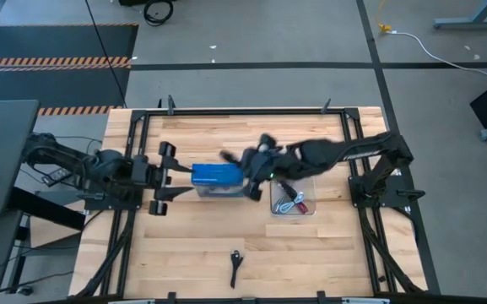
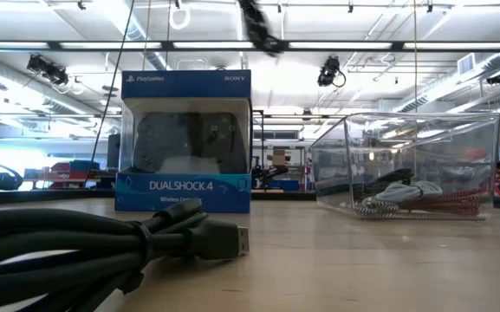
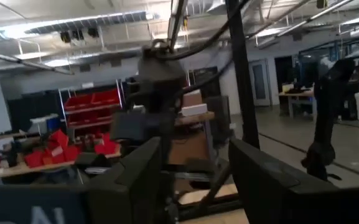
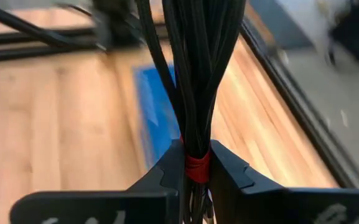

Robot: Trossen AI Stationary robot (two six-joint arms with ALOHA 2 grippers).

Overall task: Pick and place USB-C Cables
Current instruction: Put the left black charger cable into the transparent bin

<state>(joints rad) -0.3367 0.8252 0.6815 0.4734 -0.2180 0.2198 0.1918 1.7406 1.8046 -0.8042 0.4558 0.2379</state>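
Count: one black cable bundle in the right gripper, one loose black cable on the wooden table near its front edge, and a few more cables in the clear tray. At least a red-patterned one and a grey-white braided one are in there; exact number in the tray is unclear. One blue DualShock 4 box. Two arms.

Held bundle: thin black cord folded into a long multi-strand hank, tied with a red band near one end. The right gripper's fingers are closed on it right at that red band, one on each side, touching it, with the strands rising out from between them. In the high view that gripper sits over the table centre, just beside the box's right end and beside the tray.

Loose cable on the table: dark, bundled, with a connector end showing close up in the low view, well apart from both grippers.

Left gripper: fingers part open, nothing between them, high above the table, just left of the blue box in the high view.
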